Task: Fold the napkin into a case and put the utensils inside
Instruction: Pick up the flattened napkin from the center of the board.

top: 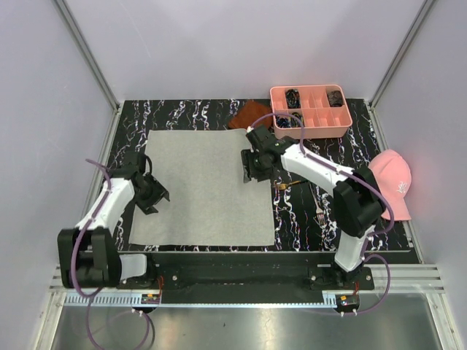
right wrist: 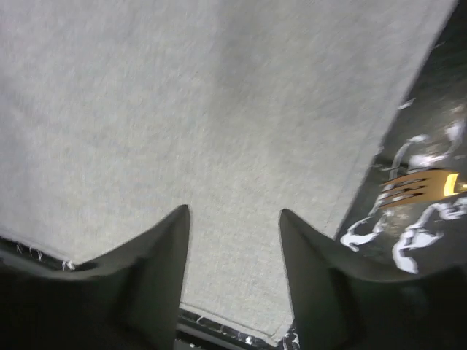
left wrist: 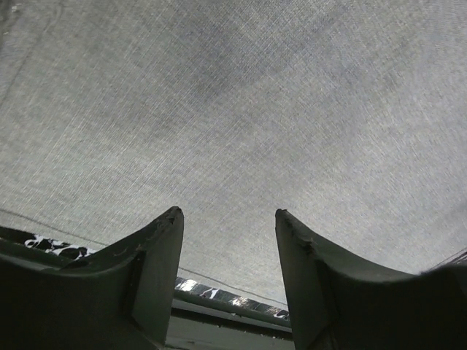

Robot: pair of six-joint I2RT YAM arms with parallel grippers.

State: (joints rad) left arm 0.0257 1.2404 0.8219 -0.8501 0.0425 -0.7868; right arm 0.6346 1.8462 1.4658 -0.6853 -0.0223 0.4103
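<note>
- Starting the fold: the napkin (top: 201, 186) lies flat beneath both grippers.
- Wide and empty: left gripper (top: 151, 198), right gripper (top: 252, 171).
- Right of the right gripper lie the utensils (top: 288, 185).
- Next, probably: pinch one edge.

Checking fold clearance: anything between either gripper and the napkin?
Nothing visible. The left gripper and right gripper hang open over the napkin, whose top is bare; the gold fork lies off its right edge.

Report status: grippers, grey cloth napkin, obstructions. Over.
Left gripper open, empty, left edge. Right gripper open, empty, right edge. Large light grey fabric napkin flat, unfolded. Gold-ended fork beside its right edge; nothing blocking.
</note>
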